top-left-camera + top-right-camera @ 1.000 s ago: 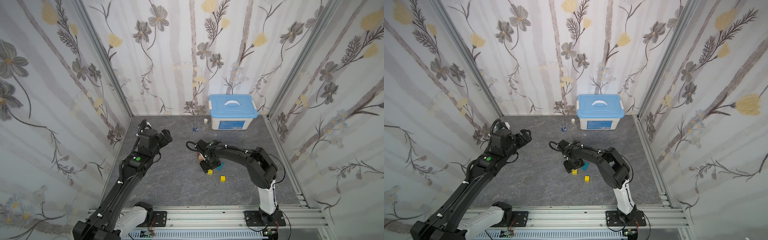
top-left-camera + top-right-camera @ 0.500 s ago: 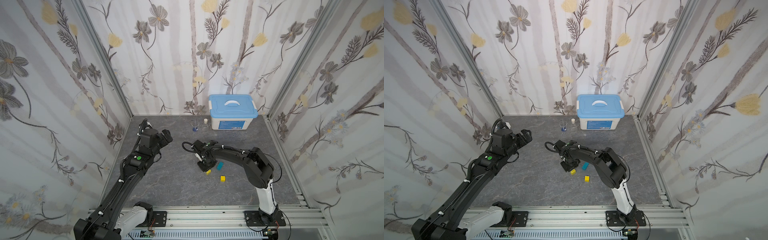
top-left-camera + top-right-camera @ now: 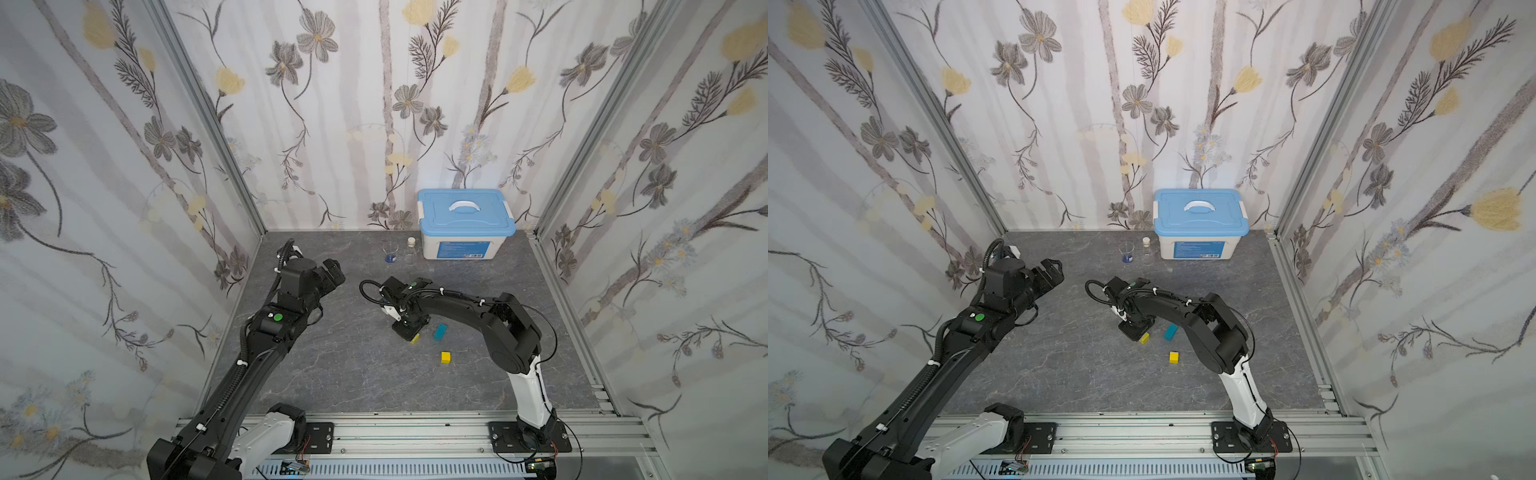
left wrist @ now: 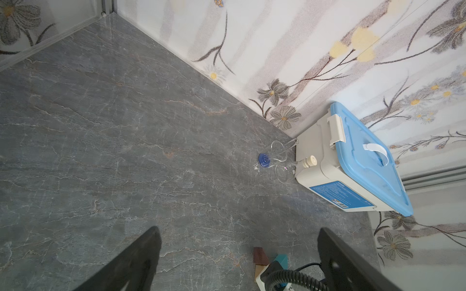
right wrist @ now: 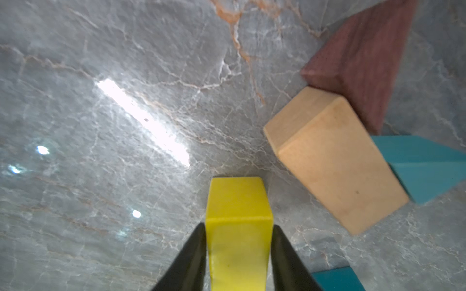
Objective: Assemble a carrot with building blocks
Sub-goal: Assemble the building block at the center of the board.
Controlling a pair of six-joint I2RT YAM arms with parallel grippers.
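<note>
Centre-left in both top views, the left gripper [image 3: 332,276] hangs above the grey table [image 3: 332,374], jaws spread wide with nothing between them. Into the middle now: the right gripper [image 3: 409,331] is down low, and its wrist view shows both dark fingers [image 5: 191,259] pressed against the sides of the yellow bar [image 5: 238,216], a firm pinch. Whether the bar rests on the table or sits just clear, I can't tell. Close by, hidden under the arm from above, the tan bar [image 5: 335,161] touches the maroon triangle [image 5: 358,63] and the teal triangle [image 5: 423,163]. Just right of the gripper in both top views lies the teal bar [image 3: 440,331], on its own, and lower right again the yellow cube [image 3: 445,356] sits apart.
</note>
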